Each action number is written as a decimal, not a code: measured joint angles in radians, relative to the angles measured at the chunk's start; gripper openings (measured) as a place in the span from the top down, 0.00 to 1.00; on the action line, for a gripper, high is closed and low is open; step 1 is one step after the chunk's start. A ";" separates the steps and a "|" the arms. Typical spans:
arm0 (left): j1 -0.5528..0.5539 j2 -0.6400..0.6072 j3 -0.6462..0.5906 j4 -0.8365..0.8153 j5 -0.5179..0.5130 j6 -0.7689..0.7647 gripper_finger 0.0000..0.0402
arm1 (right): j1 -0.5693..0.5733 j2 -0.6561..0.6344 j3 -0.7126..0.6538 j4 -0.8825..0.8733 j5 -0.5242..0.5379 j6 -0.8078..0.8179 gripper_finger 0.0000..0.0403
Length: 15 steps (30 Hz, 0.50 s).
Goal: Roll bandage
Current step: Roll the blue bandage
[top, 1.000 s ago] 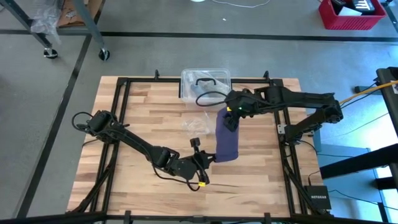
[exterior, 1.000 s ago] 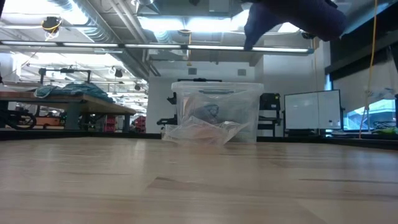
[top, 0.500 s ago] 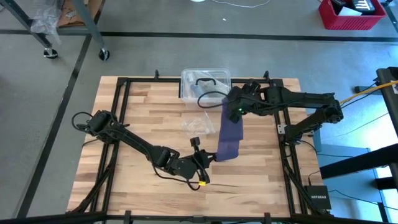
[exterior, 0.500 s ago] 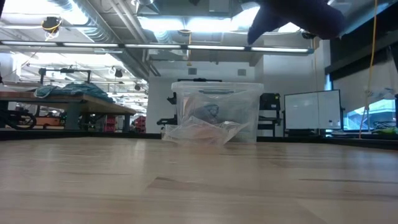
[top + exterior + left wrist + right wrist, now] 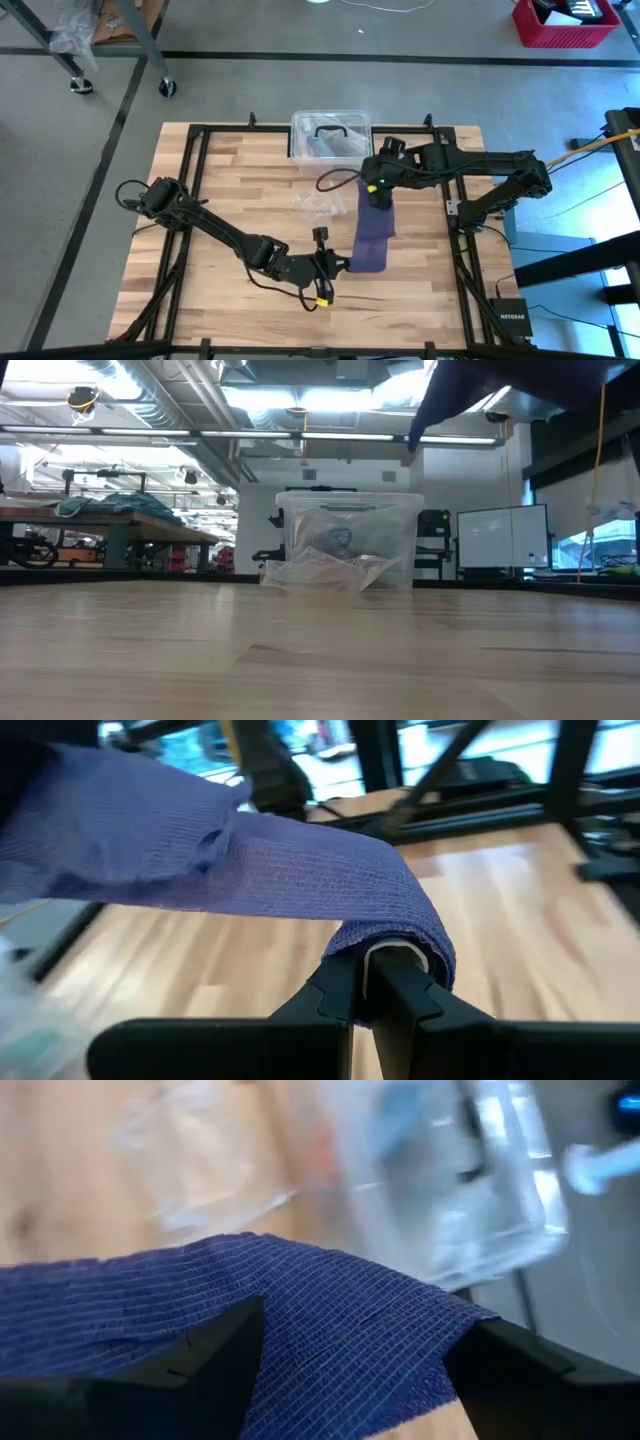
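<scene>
The bandage [image 5: 372, 232], a dark navy-purple strip, stretches above the wooden table between my two grippers, right of the table's middle. My left gripper [image 5: 346, 266] is shut on its near end, a little nearer than the table's middle. My right gripper [image 5: 378, 192] stands open at its far end, and the strip [image 5: 300, 1310] lies across the gap between its two fingers. In the left wrist view the strip [image 5: 250, 870] runs away from the shut fingers toward the right arm. My left gripper pinches the bandage's near end [image 5: 400, 925] between its two shut fingers. The cloth wraps over their tips, and a white piece [image 5: 397, 958] shows under it. The fingers come nearly level from the table's left, across the strip, which is clear of the table. My right gripper has the bandage's far end [image 5: 420, 1330] spread flat across the gap from one finger [image 5: 205, 1350] to the other [image 5: 515, 1365]. The fingers slant down from the table's right side. Whether the cloth rests on them or lies just beyond them I cannot tell.
A clear plastic box [image 5: 332, 138] with a black handle stands at the far edge. A crinkled clear wrapper [image 5: 313, 200] lies in front of it, left of the bandage. Bare wood [image 5: 230, 180] spreads over the table's left half.
My right gripper has rolled about its own line and sunk a little, so the strip's far end has turned with it. My left gripper has turned at the wrist. The bandage now hangs narrower and reaches slightly nearer the table's near edge, still clear of the wood.
</scene>
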<state>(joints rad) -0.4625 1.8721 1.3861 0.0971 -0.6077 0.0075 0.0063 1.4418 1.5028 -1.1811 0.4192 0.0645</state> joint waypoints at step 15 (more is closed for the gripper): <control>-0.062 -0.096 0.000 -0.006 0.114 -0.019 0.97 | 0.247 -0.231 -0.164 0.050 -0.123 0.101 0.28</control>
<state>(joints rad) -0.5245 1.7761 1.3861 0.0909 -0.4938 -0.0112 0.2530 1.2107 1.3393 -1.1309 0.2961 0.1652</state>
